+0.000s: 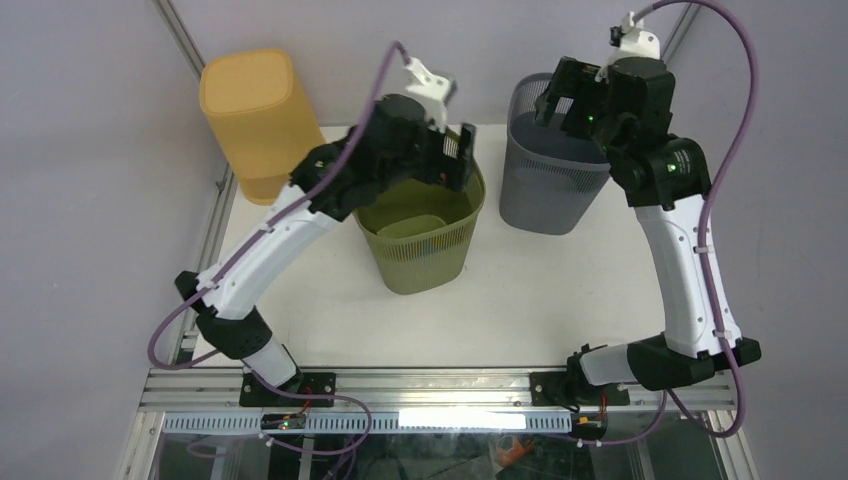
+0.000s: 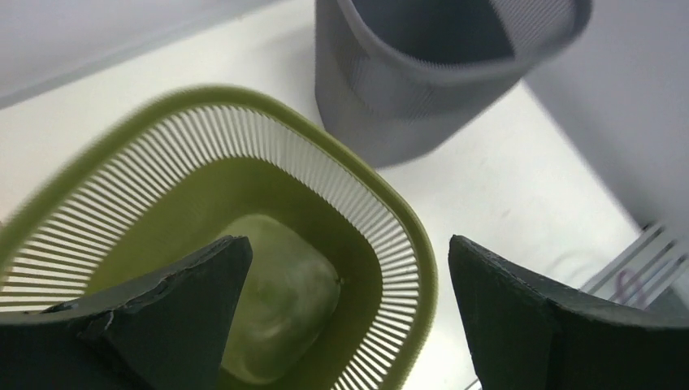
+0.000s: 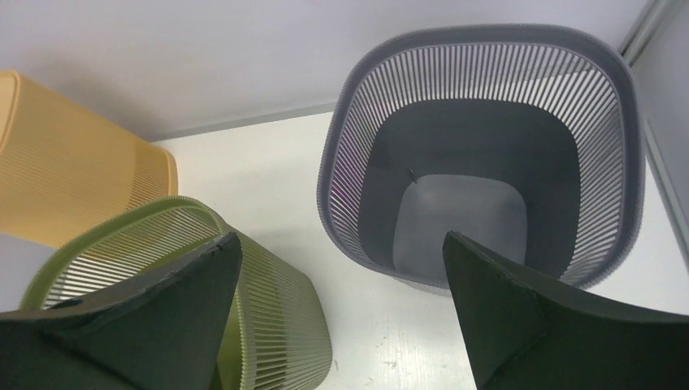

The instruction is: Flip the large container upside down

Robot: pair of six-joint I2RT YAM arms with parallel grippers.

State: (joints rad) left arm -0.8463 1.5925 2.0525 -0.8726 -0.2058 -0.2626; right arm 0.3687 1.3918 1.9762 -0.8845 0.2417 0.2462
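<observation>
1. Green basket (image 1: 420,250): slatted plastic, smooth, with a slight sheen.
2. Grey basket (image 1: 550,190): slatted plastic, matt.
3. Orange container (image 1: 250,110): finely ribbed plastic, matt.
4. Table (image 1: 540,300): smooth white top, faintly glossy.

Three containers, two arms and two grippers: that was my tally from the console.
On the one table (image 1: 560,300) I counted one orange container (image 1: 247,110), one green container (image 1: 420,265) and one grey container (image 1: 545,195) (all three slatted, two with open mouths up and one with a closed face up). I had one left arm (image 1: 270,240) and one right arm (image 1: 685,270), one left gripper (image 1: 458,158) and one right gripper (image 1: 556,100), two fingers apiece, four in all. There were two purple cables (image 1: 746,110), one per arm.
</observation>
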